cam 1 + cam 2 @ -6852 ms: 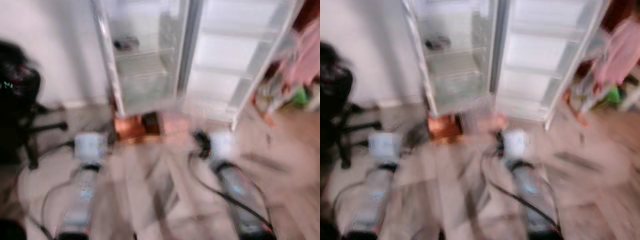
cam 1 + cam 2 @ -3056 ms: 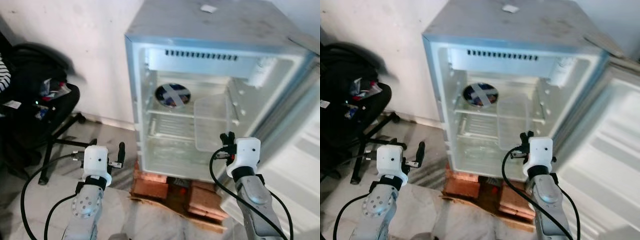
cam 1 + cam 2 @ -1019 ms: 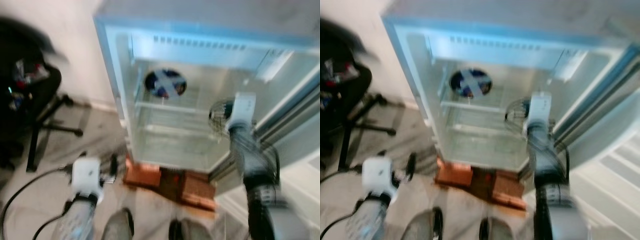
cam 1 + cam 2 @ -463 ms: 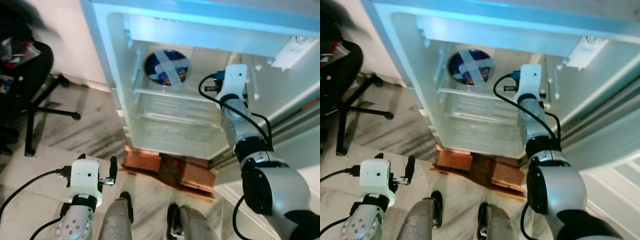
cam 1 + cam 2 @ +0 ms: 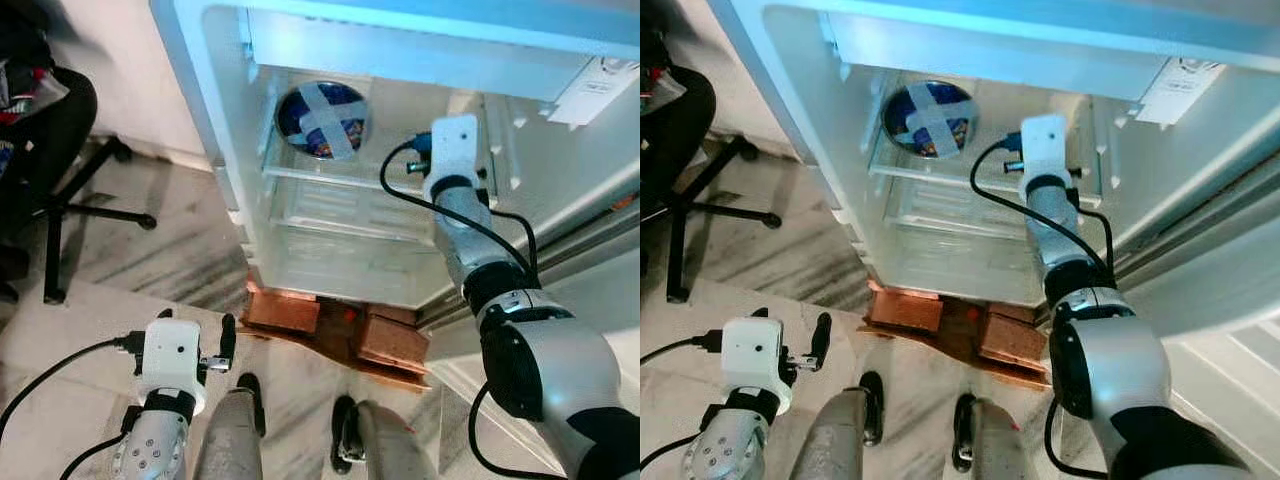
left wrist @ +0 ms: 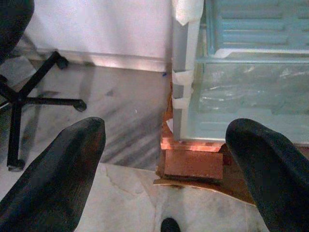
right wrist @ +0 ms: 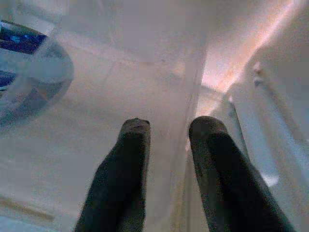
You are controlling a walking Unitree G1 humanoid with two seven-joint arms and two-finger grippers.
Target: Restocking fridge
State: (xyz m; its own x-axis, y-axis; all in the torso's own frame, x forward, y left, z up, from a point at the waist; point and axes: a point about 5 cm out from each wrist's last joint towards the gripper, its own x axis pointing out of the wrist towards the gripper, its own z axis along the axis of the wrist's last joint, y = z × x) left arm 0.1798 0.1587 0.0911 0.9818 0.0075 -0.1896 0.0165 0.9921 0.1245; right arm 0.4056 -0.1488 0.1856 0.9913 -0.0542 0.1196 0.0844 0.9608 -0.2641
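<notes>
Head view: fridge (image 5: 230,200) open, upper centre; right gripper (image 5: 1045,125) reaches inside at the upper shelf, beside a blue bowl (image 5: 320,120).

Left wrist: left gripper (image 6: 164,159) spread wide, empty, over marble floor (image 6: 120,121).

Right wrist: fingers (image 7: 125,164) narrowly parted, holding nothing.

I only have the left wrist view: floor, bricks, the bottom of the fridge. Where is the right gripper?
Observer: The right gripper is inside the open white fridge, up at the upper shelf.
Operator: Anything on that shelf?
Observer: One round blue dish with a white cross taped over it, to the robot's left of the gripper.
Operator: Is the gripper holding anything?
Observer: Nothing I can make out; its black fingers stand slightly apart.
</notes>
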